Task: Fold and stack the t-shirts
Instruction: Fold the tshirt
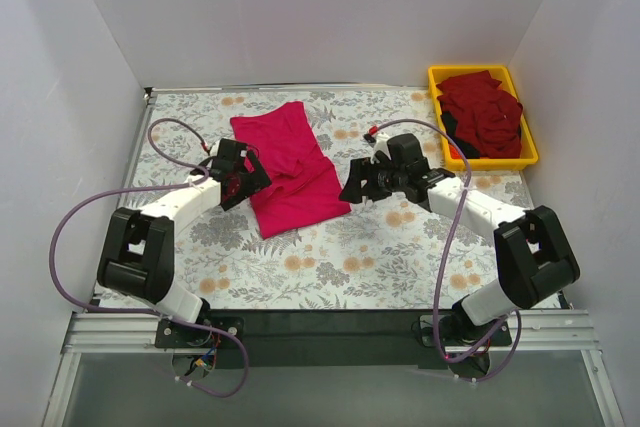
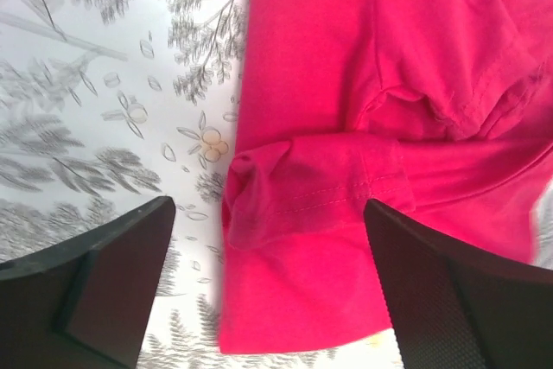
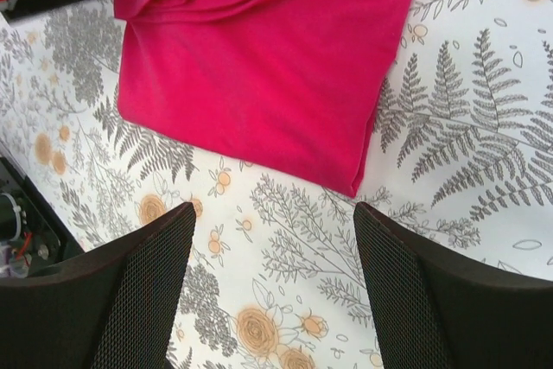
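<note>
A bright magenta-pink t-shirt [image 1: 290, 162] lies partly folded on the floral table, slanting from back left to front right. My left gripper [image 1: 243, 179] sits at its left edge. In the left wrist view this gripper [image 2: 268, 300] is open, its fingers either side of a folded sleeve hem [image 2: 320, 196] that lies flat and ungripped. My right gripper [image 1: 357, 187] hovers just right of the shirt. It [image 3: 272, 291] is open over bare tablecloth, with the shirt's near corner [image 3: 350, 183] just ahead. Darker crimson t-shirts [image 1: 485, 112] are heaped in a bin.
The yellow plastic bin [image 1: 497, 162] stands at the back right against the wall. White walls close in the table on the left, back and right. The floral tablecloth [image 1: 330, 257] is bare in front of the shirt. Purple cables loop beside both arms.
</note>
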You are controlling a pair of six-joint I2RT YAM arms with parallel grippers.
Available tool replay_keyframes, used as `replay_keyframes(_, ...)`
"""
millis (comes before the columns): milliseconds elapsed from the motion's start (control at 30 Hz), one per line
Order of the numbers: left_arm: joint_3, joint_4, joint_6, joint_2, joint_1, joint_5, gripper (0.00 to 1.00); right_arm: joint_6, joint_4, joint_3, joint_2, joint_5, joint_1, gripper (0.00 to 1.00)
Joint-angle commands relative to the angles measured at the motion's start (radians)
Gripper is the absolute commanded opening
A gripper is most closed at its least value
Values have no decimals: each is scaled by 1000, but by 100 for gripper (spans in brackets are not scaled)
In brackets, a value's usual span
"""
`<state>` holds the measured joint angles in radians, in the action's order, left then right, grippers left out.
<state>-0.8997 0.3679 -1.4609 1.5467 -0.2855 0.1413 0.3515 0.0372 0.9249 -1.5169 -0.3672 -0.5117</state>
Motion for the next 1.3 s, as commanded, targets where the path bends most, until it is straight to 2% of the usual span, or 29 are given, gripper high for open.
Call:
replay_keyframes(0, -59, 6, 303, -65, -39, 42, 86, -58, 27, -38, 66, -19, -1, 68)
replay_keyframes(100, -84, 11, 492, -53, -130, 159, 90, -65, 32, -76, 101, -19, -1, 68)
replay_keyframes(233, -102, 9, 661, 18, -257, 314, 92, -75, 33, -116, 136, -6, -2, 70)
replay_keyframes(533, -143, -17, 741, 144, -307, 415, 90, -80, 32, -116, 133, -15, -2, 69)
replay_keyframes(1267, -183, -170, 879, 242, -305, 587, 87, -71, 30, -138, 135, -24, -2, 68)
